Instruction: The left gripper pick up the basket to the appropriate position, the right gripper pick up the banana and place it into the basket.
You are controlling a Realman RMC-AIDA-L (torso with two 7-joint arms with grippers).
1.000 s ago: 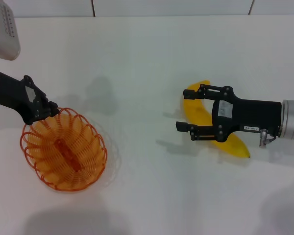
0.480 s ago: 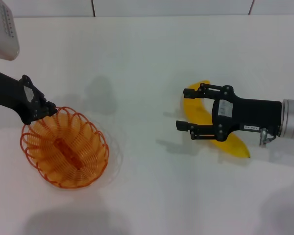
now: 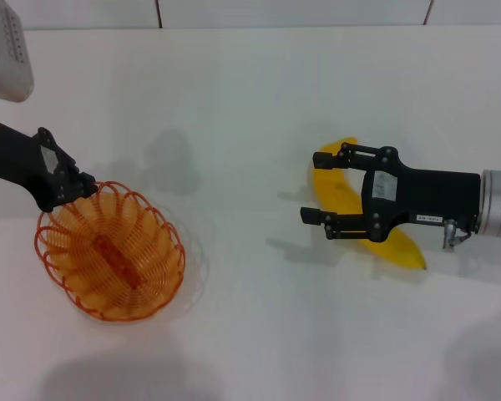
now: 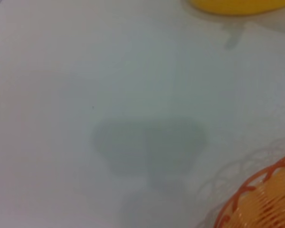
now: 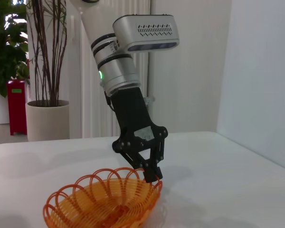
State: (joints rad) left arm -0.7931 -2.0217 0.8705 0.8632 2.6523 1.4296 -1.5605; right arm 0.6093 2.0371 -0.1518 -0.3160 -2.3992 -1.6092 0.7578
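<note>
The orange wire basket (image 3: pixel 108 255) is at the left of the white table. My left gripper (image 3: pixel 73 188) is shut on the basket's far rim; the right wrist view shows its fingers (image 5: pixel 152 172) pinching the rim of the basket (image 5: pixel 104 202). The yellow banana (image 3: pixel 338 192) lies on the table at the right. My right gripper (image 3: pixel 313 186) is open and hovers just above the banana, one finger on each side of its far half. The left wrist view shows an edge of the banana (image 4: pixel 232 4) and part of the basket (image 4: pixel 263 199).
The white table (image 3: pixel 250 100) stretches between the basket and the banana. The left arm's white-grey casing (image 3: pixel 4 50) stands at the far left. Beyond the table, the right wrist view shows potted plants (image 5: pixel 42 71).
My left gripper has closed further on the basket's rim, and the basket has moved a little with it. The right gripper and banana have not moved.
</note>
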